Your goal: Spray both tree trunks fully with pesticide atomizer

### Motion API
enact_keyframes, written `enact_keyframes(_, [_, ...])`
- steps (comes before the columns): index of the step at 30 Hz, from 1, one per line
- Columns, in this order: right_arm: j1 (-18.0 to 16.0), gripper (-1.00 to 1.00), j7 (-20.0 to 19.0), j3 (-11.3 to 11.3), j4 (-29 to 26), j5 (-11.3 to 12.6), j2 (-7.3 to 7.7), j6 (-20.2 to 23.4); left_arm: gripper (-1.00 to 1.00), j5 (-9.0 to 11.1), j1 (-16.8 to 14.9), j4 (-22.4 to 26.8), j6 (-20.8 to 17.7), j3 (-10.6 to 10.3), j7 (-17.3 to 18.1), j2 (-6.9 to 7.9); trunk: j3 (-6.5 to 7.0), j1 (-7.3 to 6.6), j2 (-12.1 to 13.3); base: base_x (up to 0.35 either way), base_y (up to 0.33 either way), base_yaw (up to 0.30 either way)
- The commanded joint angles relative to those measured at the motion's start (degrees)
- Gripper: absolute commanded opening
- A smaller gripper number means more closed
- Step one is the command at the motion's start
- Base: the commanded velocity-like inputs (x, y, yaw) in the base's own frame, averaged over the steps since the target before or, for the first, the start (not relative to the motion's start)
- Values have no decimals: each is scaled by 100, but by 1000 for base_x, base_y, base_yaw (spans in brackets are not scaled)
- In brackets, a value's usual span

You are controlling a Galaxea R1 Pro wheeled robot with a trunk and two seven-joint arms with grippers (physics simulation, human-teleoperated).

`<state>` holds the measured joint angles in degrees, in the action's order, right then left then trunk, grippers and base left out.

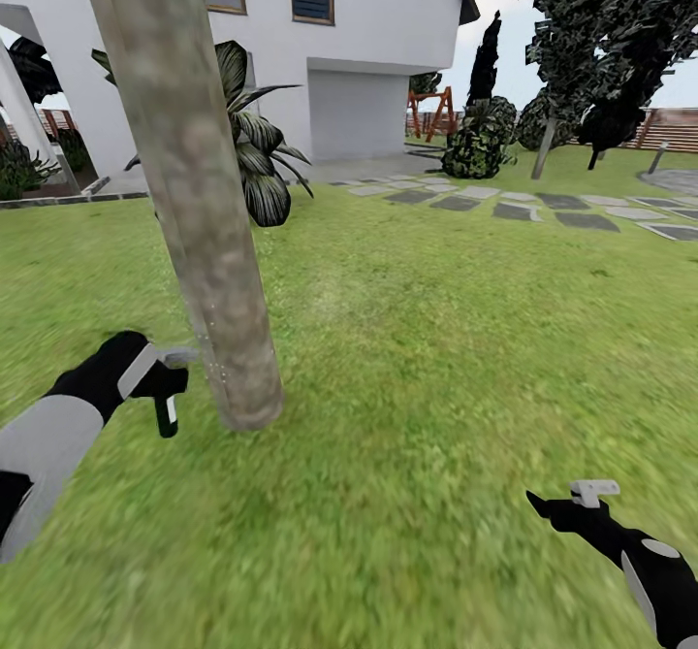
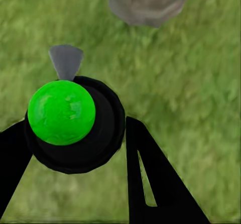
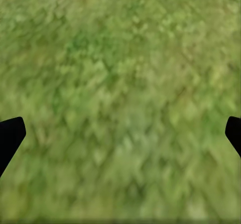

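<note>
Left end effector (image 1: 160, 377) gripping pesticide atomizer (image 2: 75, 123), tree trunk (image 1: 189, 183) just beside, lawn (image 1: 436, 339) around

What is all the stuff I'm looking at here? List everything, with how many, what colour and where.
tree trunk: one, mottled grey-brown, leaning, close in front at the left, a few tiny white specks low down
pesticide atomizer: one, black with a grey nozzle and a green spot, held beside the trunk's base
lawn: green grass, all around
broad-leaved bush: one, dark, behind the trunk
house: one, white, at the back
stepping stones: several, grey, across the lawn at the right
dark trees: a few, blackish-green, far right
fence: brown slats, far right
left claw: black, closed on the atomizer
right claw: black, over bare grass, fingers wide apart
</note>
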<state>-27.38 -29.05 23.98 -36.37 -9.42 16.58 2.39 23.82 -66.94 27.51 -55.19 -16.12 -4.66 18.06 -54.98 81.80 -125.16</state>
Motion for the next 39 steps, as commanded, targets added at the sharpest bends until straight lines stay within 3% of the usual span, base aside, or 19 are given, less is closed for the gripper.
enact_keyframes(1, [-4,100,-48,36,-11,-51,-6,25,-100,57,84,9,34,-41,-47,6,-4,-2,-3,0,0,0])
enact_keyframes(3, [-4,100,-48,36,-11,-51,-6,25,-100,42,152,58,97,84,278,21,-4,-2,-3,0,0,0])
enact_keyframes(4, [-4,100,-48,36,-11,-51,-6,25,-100,13,105,77,69,235,634,83,-4,-2,-3,0,0,0])
enact_keyframes(5, [-4,100,-48,36,-11,-51,-6,25,-100,6,59,89,46,286,745,152,-4,-2,-3,0,0,0])
enact_keyframes(9, [-4,100,-46,36,-11,-51,-6,25,-100,-45,-849,45,-239,332,852,255,-4,-2,-3,0,0,0])
enact_keyframes(13, [-4,100,-42,36,-5,-51,-6,25,-100,-59,-1228,20,-279,299,846,259,-4,-2,-3,0,0,0])
enact_keyframes(16, [-4,100,-41,36,3,-51,-6,25,-100,-54,-1144,10,-265,282,846,259,-4,-2,-3,0,0,0])
enact_keyframes(19, [-4,100,-42,33,6,-51,-6,25,-100,-41,-616,10,-213,280,863,252,-4,-2,-3,0,0,0])
enact_keyframes(22, [-4,100,-42,28,7,-51,-11,25,-100,-36,-303,14,-187,287,874,243,-4,-2,-3,0,0,0])
enact_keyframes(25, [-4,100,-44,28,7,-51,-14,25,-100,-44,-341,68,-231,308,871,249,-4,-2,-3,0,0,0])
enact_keyframes(26, [-4,100,-42,28,7,-51,-14,25,-100,-49,-436,91,-253,314,867,251,-4,-2,-3,0,0,0])
enact_keyframes(29, [-4,100,-42,35,7,-51,-11,25,-100,-52,-1327,21,-288,305,860,251,-4,-2,-3,0,0,0])
enact_keyframes(32, [-4,100,-41,36,7,-51,-6,25,-100,-53,-1828,0,-350,286,853,240,-4,-2,-3,0,0,0])
enact_keyframes(36, [-4,100,-42,36,7,-51,-6,25,-100,-50,-1776,-9,-359,275,855,228,-4,-2,-3,0,0,0])
enact_keyframes(39, [-4,100,-40,36,7,-51,-6,25,-100,-38,-1088,-33,-329,300,865,212,-4,-2,-3,0,0,0])
